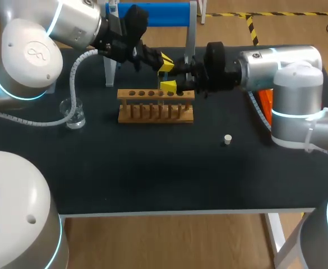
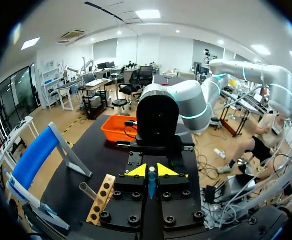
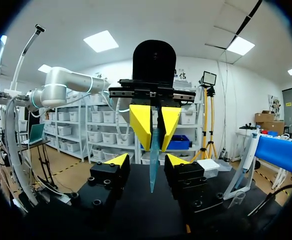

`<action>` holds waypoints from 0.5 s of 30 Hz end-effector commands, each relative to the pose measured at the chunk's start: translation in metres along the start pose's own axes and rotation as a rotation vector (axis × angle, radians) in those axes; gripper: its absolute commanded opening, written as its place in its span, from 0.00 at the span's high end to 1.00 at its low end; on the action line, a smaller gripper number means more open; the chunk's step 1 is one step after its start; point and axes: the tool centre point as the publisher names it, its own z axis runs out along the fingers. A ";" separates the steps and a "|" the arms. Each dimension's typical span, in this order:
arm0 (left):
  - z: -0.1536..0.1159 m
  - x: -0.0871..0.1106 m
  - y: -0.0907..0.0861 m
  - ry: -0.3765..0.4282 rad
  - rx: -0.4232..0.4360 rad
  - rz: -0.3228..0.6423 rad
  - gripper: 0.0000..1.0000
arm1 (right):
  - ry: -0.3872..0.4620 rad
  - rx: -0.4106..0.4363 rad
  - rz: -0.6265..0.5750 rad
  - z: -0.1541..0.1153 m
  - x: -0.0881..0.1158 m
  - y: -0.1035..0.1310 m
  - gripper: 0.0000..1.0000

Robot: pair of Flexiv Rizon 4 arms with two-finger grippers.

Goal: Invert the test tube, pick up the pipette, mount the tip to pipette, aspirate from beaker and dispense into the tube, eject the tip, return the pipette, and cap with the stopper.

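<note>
Stopper (image 1: 227, 139) nearest, small and white, alone on the dark table (image 1: 152, 179), well apart from everything else. Farther back, beaker (image 1: 74, 112) toward the left and wooden rack (image 1: 152, 115) at the middle, a clear test tube (image 2: 88, 190) in one of its middle holes. Above the rack, both claws nose to nose. Left gripper (image 2: 151, 172) clamped on the wide end of a teal pipette tip (image 3: 153, 150), long axis upright, narrow end down. Right gripper (image 3: 147, 160) spread wide, one finger on each side of the hanging tip, touching it with neither as far as can be told. No telling of any pipette body above the tip. Judged nearer for the coming move: the right arm, straddling the tip from the side opposite the left claw. Closing straight inward, across the tip's axis and below the left claw's hold, probably enough for a grip. Risk: a skewed tip under an off-centre squeeze. Farthest back, blue pipette stand (image 1: 147, 14).
</note>
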 end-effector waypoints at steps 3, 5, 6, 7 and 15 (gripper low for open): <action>-0.001 0.000 -0.001 0.001 -0.004 -0.001 1.00 | 0.003 0.001 -0.002 0.000 0.000 0.001 0.64; -0.001 0.000 -0.001 0.001 -0.004 -0.001 1.00 | 0.004 0.001 -0.002 0.000 0.001 0.001 0.75; -0.001 0.000 -0.001 0.001 -0.004 -0.001 1.00 | 0.004 0.001 -0.002 0.000 0.001 0.001 0.85; -0.001 0.000 -0.001 0.001 -0.004 -0.001 1.00 | 0.004 0.001 -0.002 -0.001 0.001 0.001 0.92; -0.001 0.000 -0.001 0.001 -0.004 -0.001 1.00 | 0.002 -0.001 -0.006 -0.003 0.003 0.001 1.00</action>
